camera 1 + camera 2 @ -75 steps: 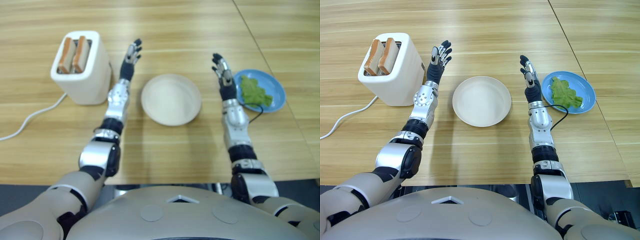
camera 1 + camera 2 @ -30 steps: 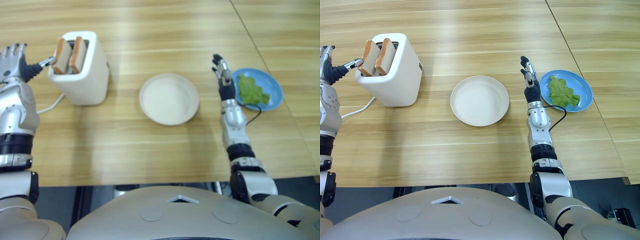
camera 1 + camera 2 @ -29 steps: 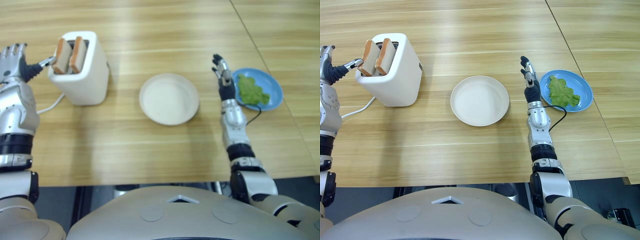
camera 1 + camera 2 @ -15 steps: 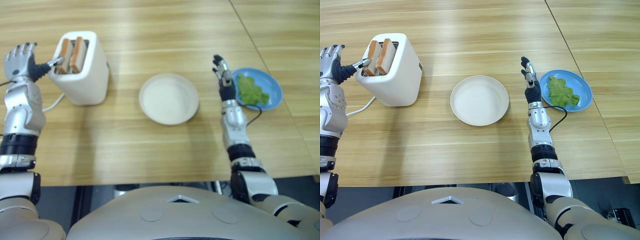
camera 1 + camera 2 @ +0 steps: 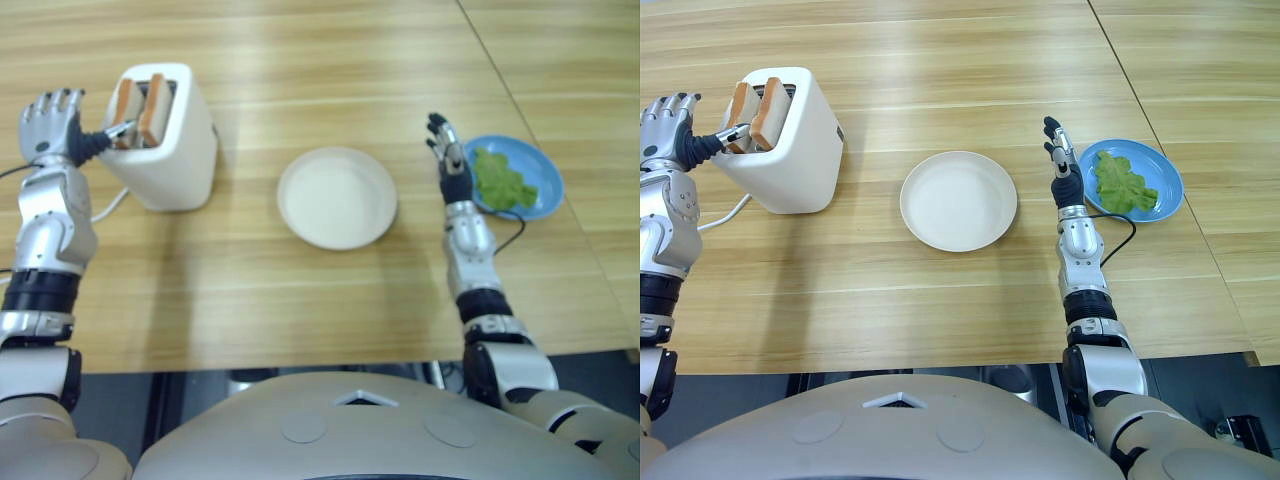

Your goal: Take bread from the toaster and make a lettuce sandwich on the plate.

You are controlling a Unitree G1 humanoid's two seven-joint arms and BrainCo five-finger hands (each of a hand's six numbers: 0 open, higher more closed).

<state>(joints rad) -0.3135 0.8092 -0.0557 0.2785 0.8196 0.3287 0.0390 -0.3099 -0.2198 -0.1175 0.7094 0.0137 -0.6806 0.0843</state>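
A white toaster [image 5: 788,136] stands at the left of the wooden table with two bread slices [image 5: 755,108] upright in its slots. My left hand [image 5: 672,125] is open just left of the toaster, one finger reaching to the nearer slice. An empty cream plate [image 5: 958,200] sits in the middle. To its right, a blue plate [image 5: 1164,178] carries green lettuce [image 5: 1120,183]. My right hand [image 5: 1061,158] is open with fingers straight, between the two plates and close to the blue one, holding nothing.
The toaster's white cord [image 5: 718,214] trails off to the left along the table. A thin black cable [image 5: 1124,226] loops by my right wrist near the blue plate. A seam [image 5: 1140,90] in the tabletop runs behind the blue plate.
My left hand swung from beside the cream plate to the toaster's left side, then closed in on the bread. The right hand stayed put.
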